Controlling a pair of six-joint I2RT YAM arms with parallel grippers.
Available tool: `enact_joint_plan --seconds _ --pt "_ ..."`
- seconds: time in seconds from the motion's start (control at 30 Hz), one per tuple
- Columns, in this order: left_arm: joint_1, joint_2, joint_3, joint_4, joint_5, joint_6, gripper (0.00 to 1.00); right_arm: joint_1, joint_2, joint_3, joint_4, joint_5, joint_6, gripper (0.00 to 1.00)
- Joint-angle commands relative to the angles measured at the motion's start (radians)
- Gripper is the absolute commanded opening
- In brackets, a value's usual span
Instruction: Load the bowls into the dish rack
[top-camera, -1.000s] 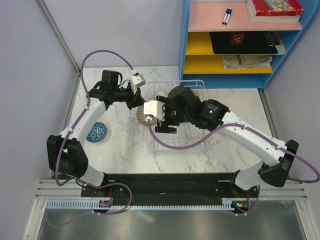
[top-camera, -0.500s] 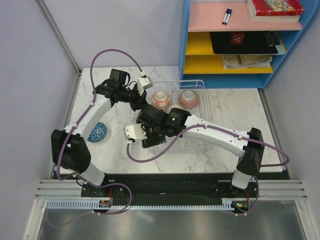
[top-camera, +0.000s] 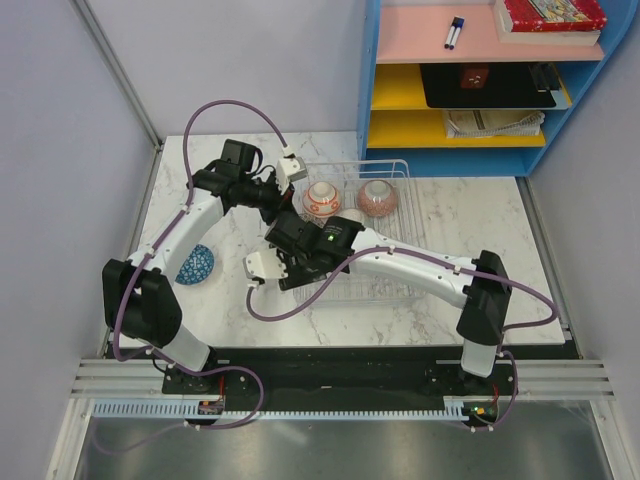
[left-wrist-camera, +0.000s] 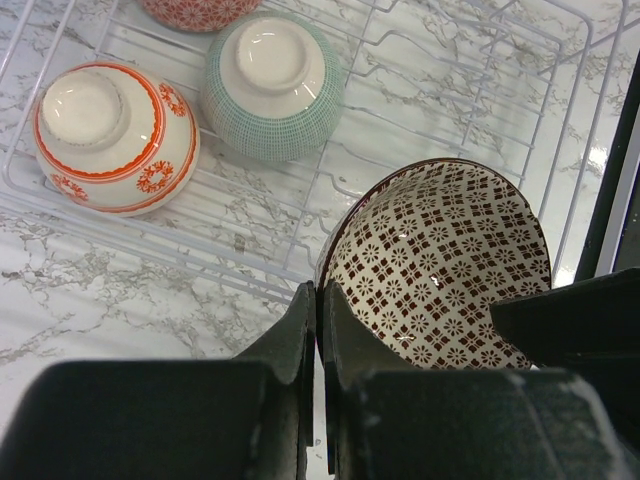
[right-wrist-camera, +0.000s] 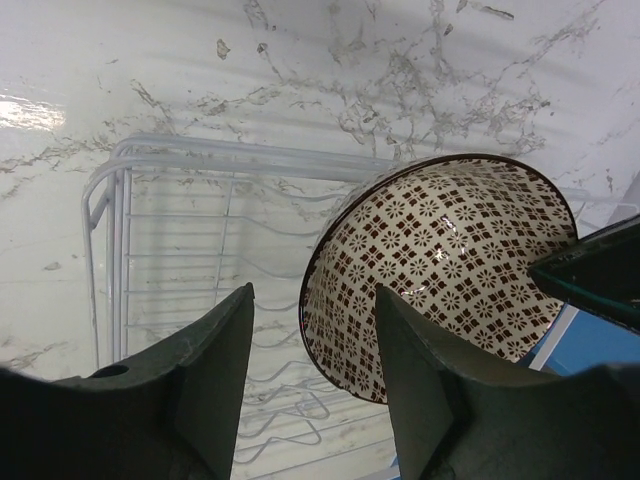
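Note:
My left gripper is shut on the rim of a brown-patterned bowl and holds it tilted over the near left part of the dish rack. My right gripper is open, its fingers either side of that bowl's rim and closing. In the rack a red-and-white bowl, a pale green bowl and a red bowl sit upside down. From above I see the left gripper, the right gripper, two racked bowls and a blue bowl on the table.
The rack stands in the middle of the marble table. A blue shelf unit with books and pens rises at the back right. A grey wall panel borders the left. The right arm lies across the rack's near half.
My right arm has swung left and toward the near side, from over the rack's middle to its left front corner by the held bowl. The left gripper shifted slightly right, still gripping the bowl.

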Motion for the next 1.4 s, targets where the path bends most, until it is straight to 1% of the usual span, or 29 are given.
enact_joint_plan --seconds 0.0,0.3,0.43,0.47,0.53,0.57,0.63,0.67,0.7,0.87,0.9,0.93,0.97,1.03,1.07,1.1,1.17,1.3,1.33,1.37 --pt "-0.007 -0.053 0.057 -0.004 0.032 0.022 0.02 0.007 0.02 0.04 -0.001 0.021 -0.007 0.59" --pt "-0.015 -0.055 0.058 -0.015 0.037 0.025 0.02 0.007 0.054 0.048 0.001 0.043 -0.019 0.53" --pt "-0.018 -0.056 0.06 -0.016 0.029 0.029 0.02 0.006 0.066 0.056 -0.001 0.046 -0.019 0.45" --pt "-0.016 -0.056 0.06 -0.018 0.028 0.031 0.02 0.006 0.067 0.056 -0.001 0.047 -0.019 0.4" --pt "-0.018 -0.055 0.06 -0.021 0.02 0.035 0.02 0.007 0.069 0.059 -0.001 0.052 -0.019 0.32" --pt "-0.018 -0.053 0.06 -0.022 0.02 0.037 0.02 0.007 0.072 0.06 -0.001 0.056 -0.019 0.23" --pt "-0.018 -0.053 0.058 -0.022 0.019 0.039 0.02 0.009 0.072 0.063 -0.006 0.058 -0.021 0.14" --pt "-0.018 -0.052 0.058 -0.022 0.022 0.039 0.02 0.009 0.074 0.066 -0.006 0.06 -0.021 0.03" --pt "-0.018 -0.05 0.057 -0.021 0.025 0.04 0.02 0.012 0.075 0.066 -0.006 0.063 -0.019 0.0" --pt "-0.021 -0.042 0.055 -0.022 0.022 0.037 0.02 0.018 0.08 0.074 -0.012 0.069 -0.021 0.0" --pt "-0.019 -0.041 0.055 -0.022 0.022 0.033 0.03 0.02 0.08 0.077 -0.012 0.072 -0.019 0.0" --pt "-0.021 -0.039 0.054 -0.022 0.022 0.032 0.06 0.02 0.08 0.08 -0.012 0.072 -0.018 0.0" --pt "-0.021 -0.039 0.052 -0.022 0.023 0.029 0.18 0.018 0.078 0.082 -0.012 0.07 -0.018 0.0" --pt "-0.021 -0.035 0.05 -0.022 0.025 0.028 0.37 0.02 0.078 0.083 -0.012 0.069 -0.012 0.0" --pt "-0.021 -0.035 0.05 -0.021 0.028 0.026 0.55 0.02 0.077 0.083 -0.01 0.067 -0.01 0.0" --pt "-0.021 -0.033 0.05 -0.022 0.026 0.025 0.65 0.02 0.077 0.083 -0.01 0.067 -0.007 0.0" --pt "-0.021 -0.032 0.05 -0.015 0.026 0.017 0.8 0.02 0.074 0.083 -0.009 0.07 -0.004 0.0" --pt "-0.019 -0.039 0.035 0.028 0.01 -0.003 0.9 0.018 0.066 0.073 0.007 0.089 0.004 0.0" --pt "-0.019 -0.042 0.029 0.045 -0.009 -0.026 0.94 0.02 0.064 0.071 0.011 0.095 0.007 0.0" --pt "-0.019 -0.061 0.02 0.097 -0.021 -0.041 1.0 0.018 0.06 0.067 0.016 0.101 0.013 0.0"
